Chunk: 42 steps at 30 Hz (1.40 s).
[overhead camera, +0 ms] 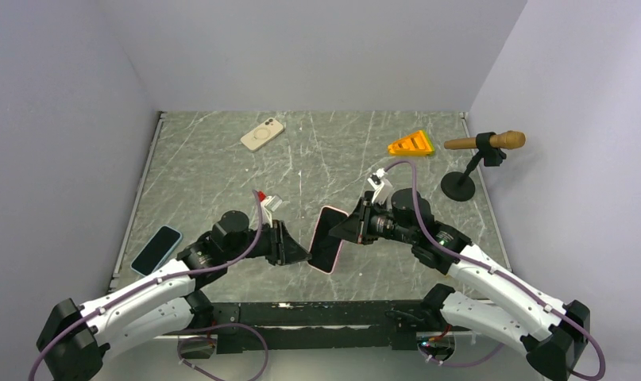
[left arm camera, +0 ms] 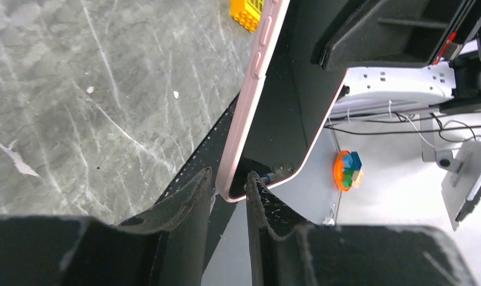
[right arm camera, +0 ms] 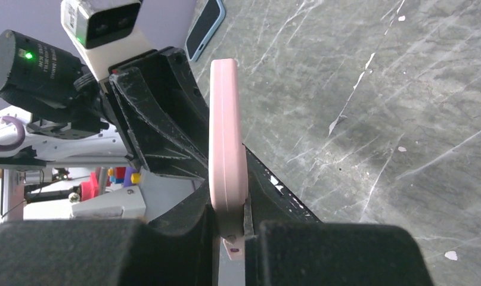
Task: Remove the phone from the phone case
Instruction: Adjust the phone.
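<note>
The pink phone case (right arm camera: 226, 137), with the phone (left arm camera: 288, 95) seated in it, is held tilted, screen up, above the near middle of the table (overhead camera: 222, 159), probably so both faces stay reachable. The right end effector (right arm camera: 229, 229) is clamped across its right side. The left end effector (left arm camera: 229, 187) straddles the near left corner, one finger just off the pink back, so I cannot tell if it truly pinches, and the rim seam is too fine to show loosening.

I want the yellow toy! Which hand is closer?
Right. The right gripper is diagonally near-left of the yellow toy; the left gripper is farther, beyond the pink phone.
</note>
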Tool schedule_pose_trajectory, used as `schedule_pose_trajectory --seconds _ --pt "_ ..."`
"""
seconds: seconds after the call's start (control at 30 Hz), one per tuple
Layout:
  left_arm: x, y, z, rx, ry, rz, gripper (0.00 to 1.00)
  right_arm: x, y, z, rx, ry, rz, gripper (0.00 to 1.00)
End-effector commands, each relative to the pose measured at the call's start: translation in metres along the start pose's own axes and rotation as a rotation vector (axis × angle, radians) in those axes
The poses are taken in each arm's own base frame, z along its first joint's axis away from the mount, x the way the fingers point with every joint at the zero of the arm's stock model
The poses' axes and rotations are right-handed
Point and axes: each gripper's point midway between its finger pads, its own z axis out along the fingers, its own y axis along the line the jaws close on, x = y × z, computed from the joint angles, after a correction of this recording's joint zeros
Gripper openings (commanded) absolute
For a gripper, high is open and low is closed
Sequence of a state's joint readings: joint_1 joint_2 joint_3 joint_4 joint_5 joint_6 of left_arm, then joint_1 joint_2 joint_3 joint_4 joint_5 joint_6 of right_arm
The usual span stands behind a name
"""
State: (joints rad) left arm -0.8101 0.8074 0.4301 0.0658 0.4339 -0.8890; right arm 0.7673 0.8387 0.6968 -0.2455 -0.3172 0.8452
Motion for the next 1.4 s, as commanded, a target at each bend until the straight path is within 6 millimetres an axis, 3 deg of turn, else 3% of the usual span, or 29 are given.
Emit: schedule_pose_trajectory --seconds 0.0,0.17,0.3,0.37,0.43,0.5,0.63,0.9,1.0,1.07,1.23,1.3,1.37 --pt "0.005 -0.019 0.001 0.122 0.041 0.063 0.33 -0.032 0.049 -0.011 -0.147 -0.096 -0.039 0.00" --pt "0.006 -0.019 0.000 0.129 0.047 0.068 0.37 -0.029 0.049 -0.010 -0.158 -0.081 -0.051 0.00" --pt "-0.008 -0.030 -0.004 0.123 0.009 0.107 0.78 -0.009 0.050 -0.003 -0.213 0.033 -0.103 0.00" --pt "-0.018 -0.041 -0.009 0.140 -0.022 0.141 0.86 0.002 0.052 -0.001 -0.249 0.100 -0.129 0.00" --pt "-0.025 -0.053 -0.013 0.186 -0.045 0.173 0.86 0.011 0.054 0.002 -0.286 0.152 -0.142 0.00" --pt "-0.030 -0.060 -0.016 0.212 -0.047 0.190 0.82 0.017 0.060 0.001 -0.340 0.184 -0.161 0.00" --pt "-0.035 -0.070 -0.020 0.247 -0.043 0.219 0.59 0.031 0.072 -0.003 -0.426 0.243 -0.204 0.00" --pt "-0.022 -0.094 -0.025 0.408 0.039 0.246 0.35 0.057 0.092 0.005 -0.498 0.346 -0.289 0.00" --pt "-0.021 -0.101 -0.028 0.446 0.056 0.249 0.06 0.056 0.096 0.011 -0.489 0.343 -0.295 0.00" --pt "-0.024 -0.103 -0.030 0.434 0.038 0.260 0.00 0.056 0.095 0.012 -0.482 0.341 -0.289 0.00" --pt "-0.061 -0.083 -0.045 0.160 -0.172 0.240 0.00 0.057 0.078 0.015 -0.413 0.301 -0.272 0.57" --pt "-0.080 -0.083 -0.060 0.103 -0.294 0.217 0.00 0.064 0.070 0.016 -0.408 0.301 -0.251 0.70" --pt "-0.092 -0.090 -0.073 0.109 -0.365 0.203 0.00 0.068 0.066 0.015 -0.425 0.293 -0.224 0.75"
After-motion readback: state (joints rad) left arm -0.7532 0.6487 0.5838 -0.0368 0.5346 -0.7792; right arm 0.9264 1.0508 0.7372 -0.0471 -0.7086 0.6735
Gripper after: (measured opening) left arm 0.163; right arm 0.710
